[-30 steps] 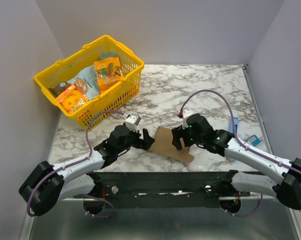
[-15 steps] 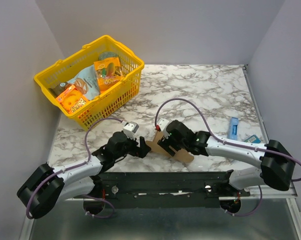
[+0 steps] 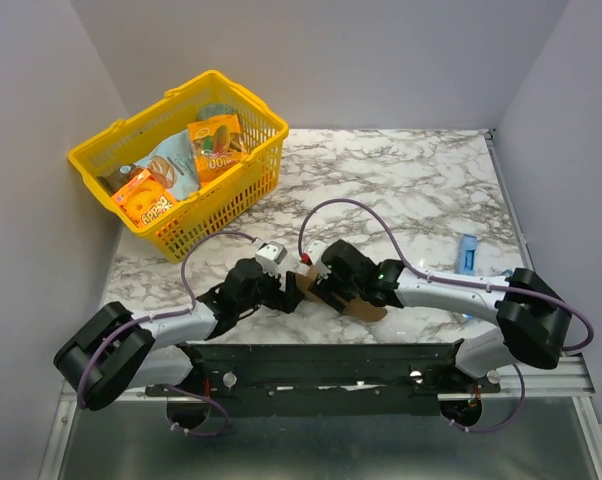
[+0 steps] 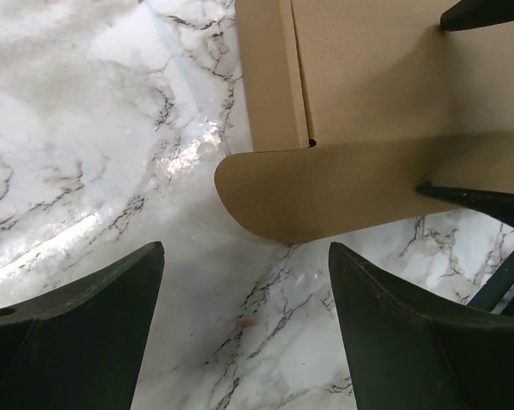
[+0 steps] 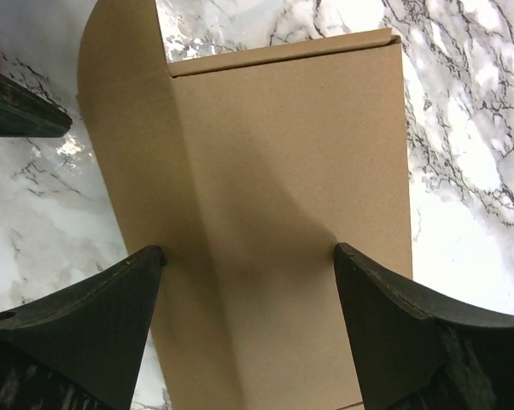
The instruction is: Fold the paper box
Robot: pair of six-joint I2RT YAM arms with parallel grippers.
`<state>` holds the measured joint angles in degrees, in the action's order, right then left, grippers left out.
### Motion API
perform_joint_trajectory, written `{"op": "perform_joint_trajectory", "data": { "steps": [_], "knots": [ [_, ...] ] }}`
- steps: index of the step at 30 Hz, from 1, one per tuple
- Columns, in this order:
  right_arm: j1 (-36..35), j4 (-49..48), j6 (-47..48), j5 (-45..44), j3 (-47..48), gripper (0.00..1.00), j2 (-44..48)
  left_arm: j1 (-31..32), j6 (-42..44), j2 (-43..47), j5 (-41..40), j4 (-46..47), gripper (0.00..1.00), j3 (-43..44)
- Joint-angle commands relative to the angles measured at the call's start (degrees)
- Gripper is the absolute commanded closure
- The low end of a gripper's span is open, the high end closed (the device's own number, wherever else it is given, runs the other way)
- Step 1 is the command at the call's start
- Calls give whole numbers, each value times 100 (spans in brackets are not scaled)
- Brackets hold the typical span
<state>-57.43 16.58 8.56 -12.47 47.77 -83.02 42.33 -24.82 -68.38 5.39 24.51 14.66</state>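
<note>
I see the paper box (image 3: pixel 366 308) at 6 o'clock on the desk (image 3: pixel 411 180), close to the near edge between the two arms. It is plain matte brown cardboard, lying as a flat sheet with straight creases and one flap with a rounded end. The left hand (image 4: pixel 244 282) is spread wide and holds nothing. Its dark wedge-shaped fingers sit over glossy white marble veined in grey, with the rounded flap just beyond them at 12 o'clock. The right hand (image 5: pixel 247 256) is also spread wide, both fingers set over the broad cardboard panel. From the left wrist view its fingertips (image 4: pixel 475 198) appear to meet the sheet. A yellow plastic lattice basket (image 3: pixel 251 180) of printed snack packs stands at 10 o'clock. A small blue packet (image 3: pixel 467 253) lies at 3 o'clock.
</note>
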Motion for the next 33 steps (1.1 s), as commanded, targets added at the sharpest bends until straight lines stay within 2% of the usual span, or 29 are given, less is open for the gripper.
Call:
{"op": "perform_joint_trajectory", "data": {
  "steps": [1,8,12,15,19,22,23,25,30,33],
  "knots": [
    [-40,346,41,218,127,11,-372,-40,267,-324,6,440,14,248],
    [-32,443,-64,-132,242,12,-653,-32,328,-948,-178,1045,18,450],
    [-40,443,-108,-387,251,18,-741,-31,381,-1344,-231,1485,23,556],
    [-32,390,-109,-449,242,24,-724,-31,460,-1625,-222,1802,30,565],
    [-32,372,-82,-458,224,31,-724,-31,557,-1977,-91,2364,36,486],
    [-40,364,-38,-371,224,33,-733,-32,548,-2144,243,2953,42,372],
    [-32,364,-12,-353,224,32,-733,-31,531,-2179,348,3128,48,363],
    [-40,364,14,-222,224,32,-741,-32,531,-2250,541,3235,52,345],
    [-40,372,93,-19,224,33,-724,-40,487,-2434,613,3367,50,310],
    [-31,381,111,148,207,33,-636,-163,417,-2356,726,3525,34,135]
  ]
}}
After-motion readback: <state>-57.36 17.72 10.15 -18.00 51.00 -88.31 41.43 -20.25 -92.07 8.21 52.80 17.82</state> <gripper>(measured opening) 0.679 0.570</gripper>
